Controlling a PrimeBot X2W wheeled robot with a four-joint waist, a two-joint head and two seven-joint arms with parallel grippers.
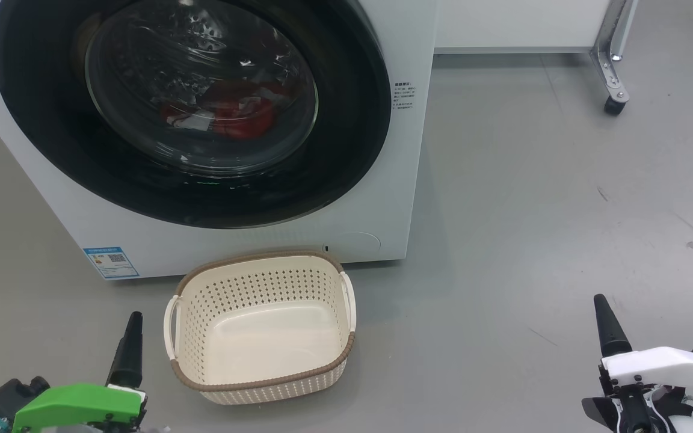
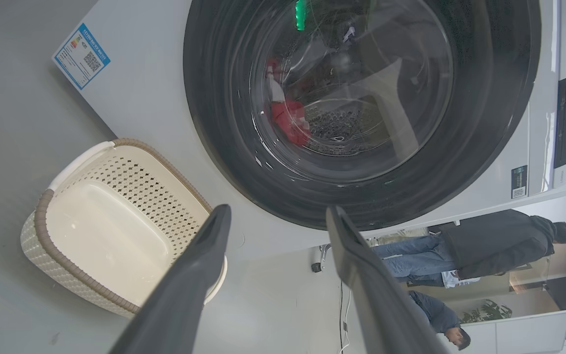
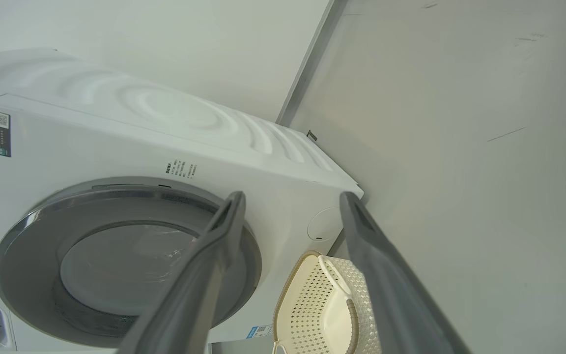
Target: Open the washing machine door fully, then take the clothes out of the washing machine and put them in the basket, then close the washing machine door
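The white washing machine [image 1: 382, 198] stands ahead at the left. Its round door [image 1: 346, 138], black-rimmed with a glass bowl, lies flat against the front, shut. Red clothes [image 1: 232, 114] with white patches show through the glass, low in the drum. The cream basket [image 1: 262, 287] sits empty on the floor just before the machine. My left gripper [image 2: 279, 209] is open beside the basket's left end, one dark finger [image 1: 127, 355] pointing up. My right gripper [image 3: 292, 194] is open, far to the right over bare floor, its finger [image 1: 608, 328] upright. Both hold nothing.
A metal leg on a castor [image 1: 614, 90] stands at the back right, beside a white panel [image 1: 515, 24]. Grey floor [image 1: 563, 210] spreads right of the machine. In the left wrist view a person [image 2: 499, 243] stands beyond the machine and another [image 2: 440, 314] is nearby.
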